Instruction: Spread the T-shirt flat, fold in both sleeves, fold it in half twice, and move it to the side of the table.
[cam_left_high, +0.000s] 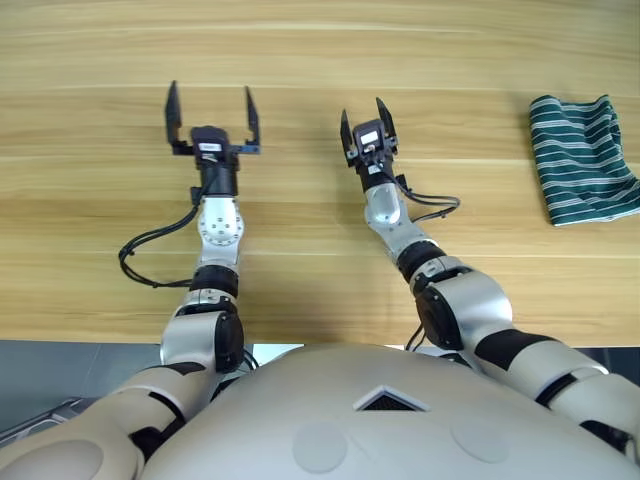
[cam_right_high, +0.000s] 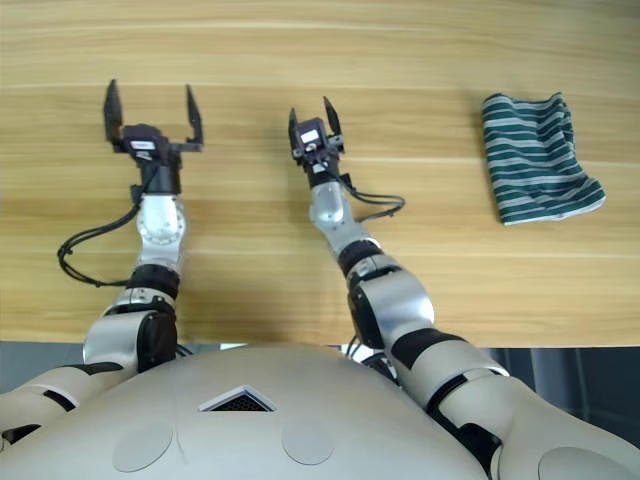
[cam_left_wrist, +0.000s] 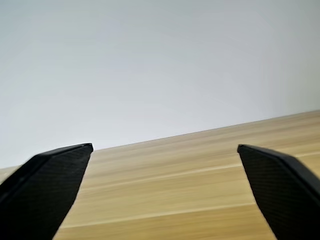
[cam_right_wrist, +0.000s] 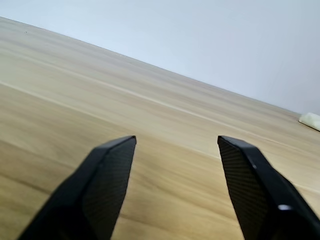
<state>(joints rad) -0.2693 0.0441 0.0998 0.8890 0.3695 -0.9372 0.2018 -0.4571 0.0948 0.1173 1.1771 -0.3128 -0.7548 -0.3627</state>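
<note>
**Operator:** Where's the shirt?

**Spotter:** Your T-shirt (cam_right_high: 540, 155) lies as a folded green bundle with white stripes on the right side of the table (cam_left_high: 300, 50), towards the far part. Its sleeves are tucked out of sight, and you can't count the layers from above. In the left eye view its right edge runs up to the border of the picture.

**Operator:** And the grippers?

**Spotter:** Both are well apart from the shirt. Your right gripper (cam_left_high: 362, 108) sits near the middle of the table with its fingers parted. Your left gripper (cam_left_high: 211, 92) is further left with its fingers spread wider. Each hangs over plain wood, and the tips don't touch it.

**Operator:** Anything else?

**Spotter:** Your right wrist view catches a small pale thing (cam_right_wrist: 311, 119) at the table's edge, cut off by the frame and too small to name. A plain wall (cam_left_wrist: 160, 60) rises behind the table
</note>
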